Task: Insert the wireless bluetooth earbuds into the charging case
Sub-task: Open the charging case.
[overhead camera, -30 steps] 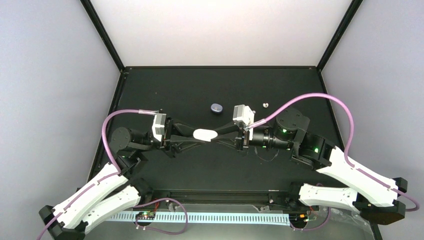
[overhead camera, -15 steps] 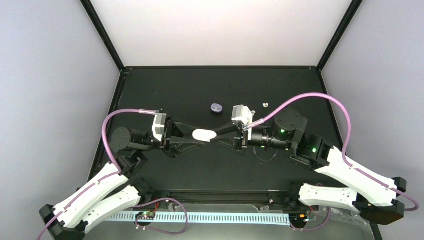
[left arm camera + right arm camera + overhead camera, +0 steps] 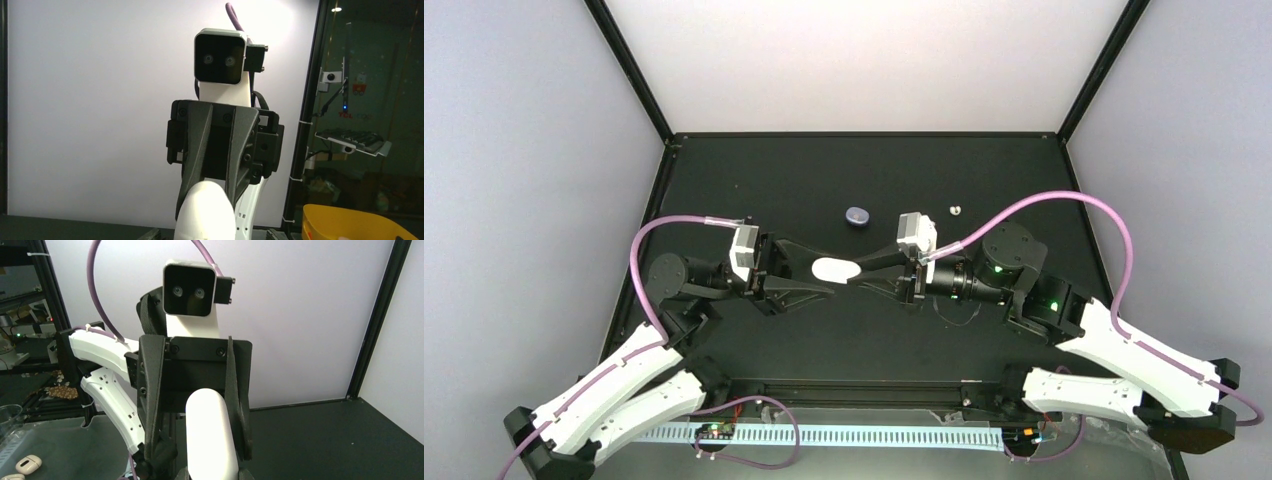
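The worktop [image 3: 824, 170] is a matte black sheet, boxed in by pale walls [image 3: 864, 60] and black corner posts [image 3: 629, 70]. My landmark is the white case [image 3: 834, 269], which hangs above the middle of the worktop between my two arms.

My right gripper [image 3: 856, 268] is clenched on the right end of the white case. My left gripper [image 3: 822, 270] reaches in at the case's left end with its fingers spread, released rather than pinching.

Beyond the white case, toward the back wall, a closed purple case [image 3: 857, 215] lies flat on the worktop. Farther right at about the same depth lies a tiny white earbud [image 3: 956, 210], well apart from both cases. It is too small for me to make out how it is turned.

Only the overhead view shows those two things. The right wrist view shows what the overhead view cannot: a gap between the white case and one left finger, while the other finger sits against it. Low at its left edge, on a greyish sheet past the left arm, it also shows small white pebble shapes [image 3: 28, 464]; I cannot tell what they are. The left wrist view looks past the right arm to a dim room behind a post, with a yellow bin [image 3: 350, 222] in the bottom right corner.
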Robot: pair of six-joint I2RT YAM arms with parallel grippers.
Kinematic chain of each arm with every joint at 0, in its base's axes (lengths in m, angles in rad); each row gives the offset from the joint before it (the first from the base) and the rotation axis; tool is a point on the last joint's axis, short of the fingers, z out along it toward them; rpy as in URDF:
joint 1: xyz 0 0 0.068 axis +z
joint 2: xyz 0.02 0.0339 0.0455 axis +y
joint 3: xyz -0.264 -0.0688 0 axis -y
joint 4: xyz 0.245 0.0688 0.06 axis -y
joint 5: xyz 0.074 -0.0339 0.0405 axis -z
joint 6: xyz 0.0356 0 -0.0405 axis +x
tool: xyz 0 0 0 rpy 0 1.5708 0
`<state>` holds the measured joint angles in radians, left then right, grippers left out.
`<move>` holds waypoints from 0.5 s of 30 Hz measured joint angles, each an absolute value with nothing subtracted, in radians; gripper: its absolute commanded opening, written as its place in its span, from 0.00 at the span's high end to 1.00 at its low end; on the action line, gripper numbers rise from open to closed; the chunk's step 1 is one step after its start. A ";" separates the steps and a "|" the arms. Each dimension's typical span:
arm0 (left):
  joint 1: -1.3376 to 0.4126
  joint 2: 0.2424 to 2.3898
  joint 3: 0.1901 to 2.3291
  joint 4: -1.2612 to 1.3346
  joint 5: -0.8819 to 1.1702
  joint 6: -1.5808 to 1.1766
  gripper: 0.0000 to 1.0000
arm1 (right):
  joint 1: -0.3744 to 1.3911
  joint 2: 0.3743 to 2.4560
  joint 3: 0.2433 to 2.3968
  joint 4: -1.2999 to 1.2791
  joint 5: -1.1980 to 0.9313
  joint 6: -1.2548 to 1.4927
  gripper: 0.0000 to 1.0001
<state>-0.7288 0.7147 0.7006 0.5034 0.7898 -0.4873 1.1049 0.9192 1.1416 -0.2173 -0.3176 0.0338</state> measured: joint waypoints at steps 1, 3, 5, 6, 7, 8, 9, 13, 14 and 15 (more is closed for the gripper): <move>-0.729 0.715 0.701 0.504 0.790 -0.488 0.51 | 1.105 0.916 1.141 -0.210 -0.318 0.036 0.99; -0.729 0.716 0.701 0.504 0.789 -0.493 0.58 | 1.105 0.912 1.140 -0.205 -0.318 0.036 0.99; -0.729 0.722 0.700 0.508 0.790 -0.496 0.66 | 1.105 0.909 1.140 -0.201 -0.318 0.037 0.99; -0.729 0.723 0.700 0.511 0.790 -0.499 0.68 | 1.105 0.908 1.140 -0.201 -0.318 0.037 0.99; -0.729 0.727 0.700 0.514 0.790 -0.503 0.69 | 1.105 0.908 1.140 -0.200 -0.318 0.037 0.99; -0.729 0.729 0.700 0.517 0.790 -0.505 0.68 | 1.105 0.908 1.140 -0.200 -0.318 0.037 0.99; -0.729 0.732 0.700 0.520 0.791 -0.507 0.67 | 1.105 0.908 1.138 -0.200 -0.318 0.037 0.99; -0.729 0.740 0.701 0.527 0.791 -0.511 0.68 | 1.105 0.908 1.135 -0.197 -0.318 0.041 0.99; -0.729 0.740 0.701 0.529 0.791 -0.513 0.71 | 1.105 0.908 1.135 -0.197 -0.318 0.043 0.99; -0.729 0.742 0.701 0.531 0.791 -0.514 0.74 | 1.105 0.908 1.135 -0.194 -0.318 0.043 0.99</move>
